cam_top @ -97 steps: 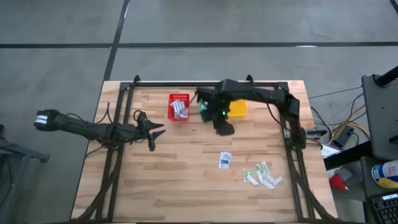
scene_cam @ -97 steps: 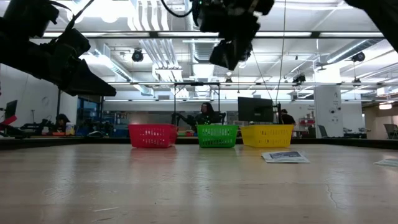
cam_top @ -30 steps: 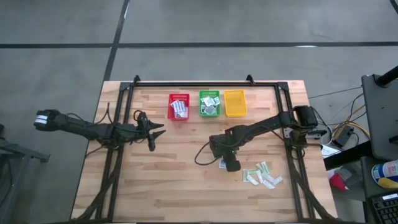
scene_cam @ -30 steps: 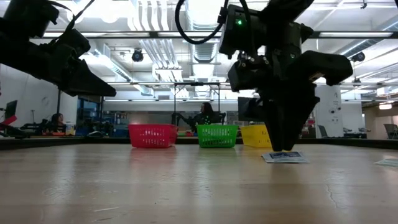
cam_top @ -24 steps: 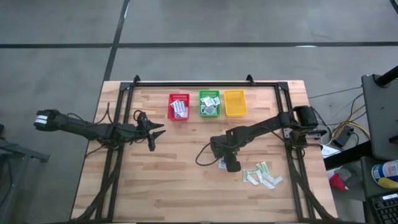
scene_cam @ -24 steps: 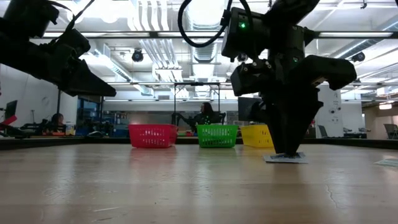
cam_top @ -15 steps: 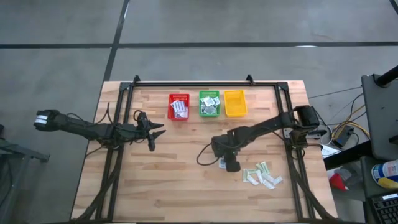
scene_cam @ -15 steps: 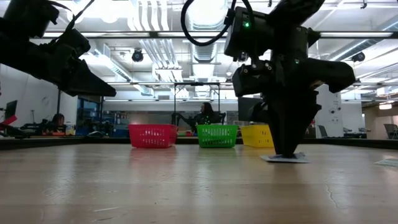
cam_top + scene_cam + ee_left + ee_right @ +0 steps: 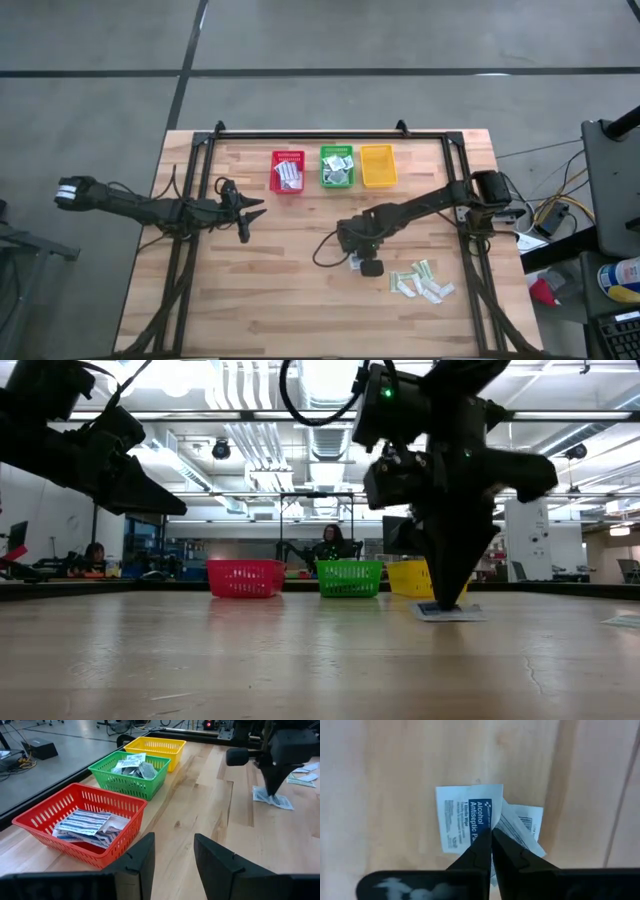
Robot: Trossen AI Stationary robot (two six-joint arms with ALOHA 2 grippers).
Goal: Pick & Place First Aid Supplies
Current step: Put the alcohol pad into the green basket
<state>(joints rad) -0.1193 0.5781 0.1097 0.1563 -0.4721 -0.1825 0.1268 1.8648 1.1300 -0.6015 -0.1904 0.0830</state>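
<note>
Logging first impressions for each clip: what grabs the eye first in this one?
The right tool, down at mid-table, is shut on a white-blue packet lying over a second one. Behind it at the far edge stand a red basket, a green basket and a yellow basket. The left tool waits open over the table's left side.

One text can be read: "Alcohol Antiseptic P…", white letters on the blue band of a small square white packet [image 9: 469,826], right at the closed tips of the right hand [image 9: 492,836], which cover the rest. Smaller print beside it is illegible.
</note>
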